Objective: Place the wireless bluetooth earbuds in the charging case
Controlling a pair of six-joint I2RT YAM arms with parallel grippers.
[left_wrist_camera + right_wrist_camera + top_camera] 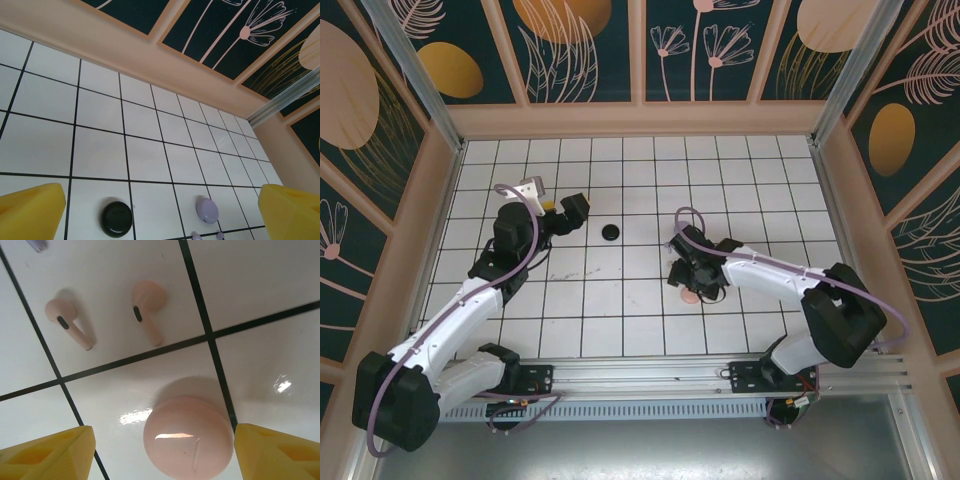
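Two pinkish-tan earbuds lie loose on the bench in the right wrist view. They sit side by side, apart from each other, and neither is in a case.
- Each has a rounded bulb head with a dark oval slot and a short, blunt stem pointing toward 5 o'clock.
- The surface is smooth, matte plastic.

Pink case: at 6 o'clock of the earbuds, across one black grid line.
- It is a round, glossy dome with a bright highlight on top, and it looks shut.

Right fingers: yellow faceted blocks, set apart, one at 7 o'clock and one at 5 o'clock of the view.
- The pink case sits between them. Contact cannot be told.

Bench surface: white glossy tiles with thin black grid lines, showing reflected light.

Left wrist view:
- Left fingers are the same yellow, spread wide, with nothing between them but bench.
- Black case is a flat round disc with a slight sheen, nearer the finger at 7 o'clock.
- Lavender case is at 3 o'clock of the black one, rounded like a pebble.
- Two small lavender pieces sit at the lower edge. They are cropped, so little more can be told.

Top view: the black case lies at 4 o'clock of the left fingers, on open tile. Wall panels are dark teal with a floral print.
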